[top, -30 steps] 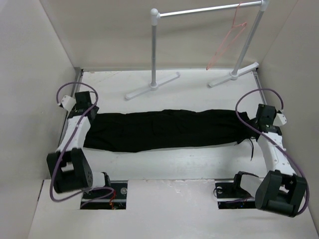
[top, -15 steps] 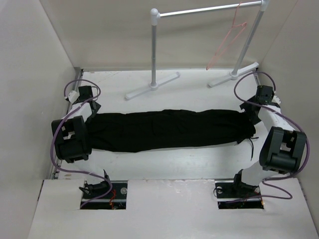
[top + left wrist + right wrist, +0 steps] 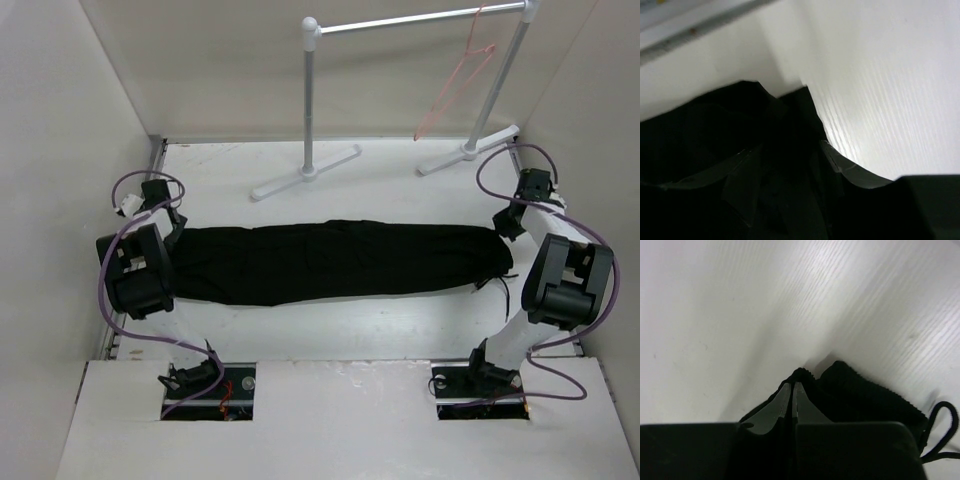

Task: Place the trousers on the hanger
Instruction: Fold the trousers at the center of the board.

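Note:
The black trousers (image 3: 335, 260) lie stretched left to right across the white table (image 3: 380, 190). My left gripper (image 3: 165, 225) is at their left end. In the left wrist view its fingers (image 3: 847, 170) stand somewhat apart, with bunched black cloth (image 3: 715, 130) filling the gap at the left gripper (image 3: 790, 150). My right gripper (image 3: 505, 225) is at their right end. In the right wrist view the right gripper (image 3: 792, 385) is pinched shut on the ribbed edge of the trousers (image 3: 865, 395). The pink-red hanger (image 3: 455, 85) hangs on the rack at the back right, far from both grippers.
The grey-white clothes rack (image 3: 311, 100) stands at the back, its feet (image 3: 305, 172) on the table just beyond the trousers. A black drawstring (image 3: 940, 425) trails from the waistband. White walls close in on the left, right and back.
Both arms have folded upward, their elbows rising. Both grippers have shifted toward the far side and outward at the trousers' ends. The trousers have hardly changed shape.

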You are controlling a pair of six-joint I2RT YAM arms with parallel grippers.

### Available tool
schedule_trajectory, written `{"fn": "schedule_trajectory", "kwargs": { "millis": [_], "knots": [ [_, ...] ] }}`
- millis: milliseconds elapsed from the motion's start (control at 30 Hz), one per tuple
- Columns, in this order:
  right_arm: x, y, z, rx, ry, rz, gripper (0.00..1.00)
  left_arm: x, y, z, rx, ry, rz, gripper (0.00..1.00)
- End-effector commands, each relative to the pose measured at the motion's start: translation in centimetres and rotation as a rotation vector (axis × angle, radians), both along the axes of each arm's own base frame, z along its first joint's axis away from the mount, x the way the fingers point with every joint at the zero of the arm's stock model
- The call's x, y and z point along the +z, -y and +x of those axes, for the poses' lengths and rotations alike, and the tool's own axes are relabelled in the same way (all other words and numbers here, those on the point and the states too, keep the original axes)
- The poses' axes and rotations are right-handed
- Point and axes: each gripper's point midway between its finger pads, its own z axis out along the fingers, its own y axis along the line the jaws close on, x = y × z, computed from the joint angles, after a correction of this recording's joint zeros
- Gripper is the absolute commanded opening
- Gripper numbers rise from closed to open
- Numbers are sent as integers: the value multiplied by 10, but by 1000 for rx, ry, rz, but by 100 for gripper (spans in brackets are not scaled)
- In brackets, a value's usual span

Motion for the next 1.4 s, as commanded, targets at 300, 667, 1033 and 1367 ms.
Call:
{"fn": "schedule_trajectory", "kwargs": {
  "millis": [300,667,1033,1367],
  "knots": [
    [29,34,3,-156,115,-11,36,44,-24,19,95,191,-40,50],
    [56,16,-85,-230,184,-70,82,125,89,17,-154,407,-27,64],
    [-12,-29,-99,-155,165,154,92,116,215,-32,-471,428,-123,64],
    [-39,-19,-76,-256,139,204,79,105,229,-68,-539,403,-140,64]
  ]
}}
